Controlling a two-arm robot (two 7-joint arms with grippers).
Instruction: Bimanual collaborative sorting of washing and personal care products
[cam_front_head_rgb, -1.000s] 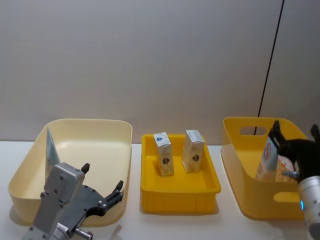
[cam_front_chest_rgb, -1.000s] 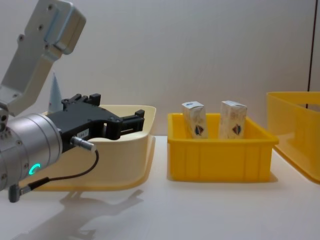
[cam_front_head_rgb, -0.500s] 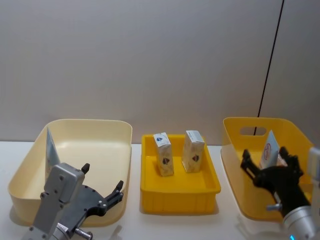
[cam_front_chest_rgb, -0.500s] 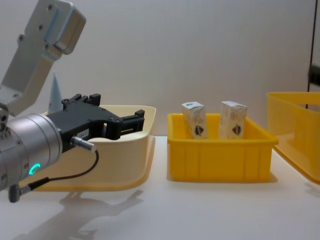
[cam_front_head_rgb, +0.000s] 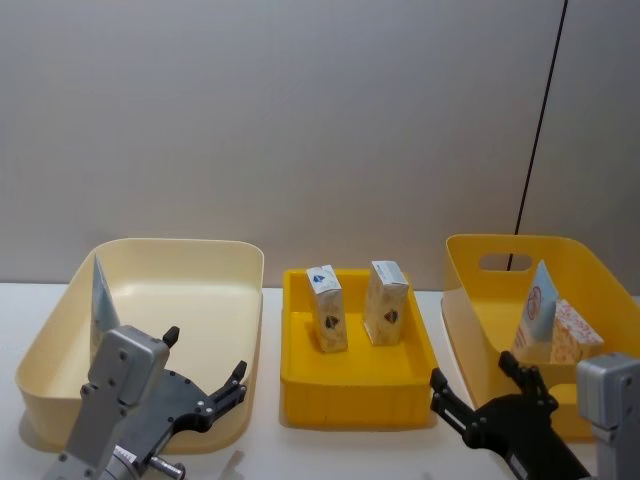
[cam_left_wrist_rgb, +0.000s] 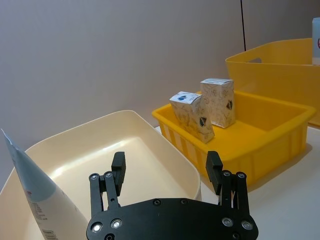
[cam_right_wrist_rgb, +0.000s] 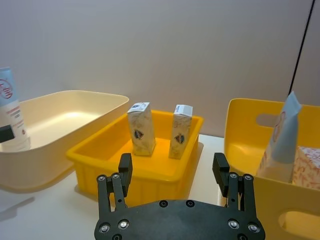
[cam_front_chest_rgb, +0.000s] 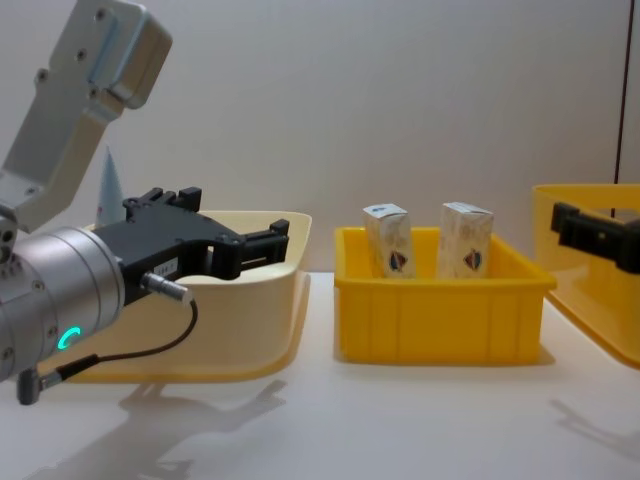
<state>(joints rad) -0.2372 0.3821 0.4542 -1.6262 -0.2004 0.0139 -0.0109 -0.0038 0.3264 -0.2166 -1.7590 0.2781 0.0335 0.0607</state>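
The right gripper (cam_front_head_rgb: 480, 405) has come back out of the right bin (cam_front_head_rgb: 470, 300) and now hangs low in front of it, jaws released and empty. A second ago it was down inside that bin beside a tube (cam_front_head_rgb: 537, 305); the tube now stands free there, leaning against a carton (cam_front_head_rgb: 575, 335). My reading is that this drop-off is finished and the arm is free for another pick.

The left gripper (cam_front_head_rgb: 205, 385) has not moved: it stays in front of the cream bin (cam_front_head_rgb: 230, 255), jaws spread and holding nothing.

Two cartons are left in the middle tray (cam_front_head_rgb: 360, 385). The left carton (cam_front_head_rgb: 328, 307) tilts, while the right carton (cam_front_head_rgb: 386, 301) stands nearly upright just beside it, a narrow gap between them. Both are white with a fine orange pattern and a small blue-red emblem low on the front face. They look light and stiff, easy to pinch across the narrow sides.

A second tube (cam_front_head_rgb: 102, 300) leans in the far left corner of the cream bin, pale blue, tapering to a flat crimped top. The tube in the right bin shows a red circle logo near its top.

Both bins hold something, so sorting is well along; the tray cartons are likely the remaining work
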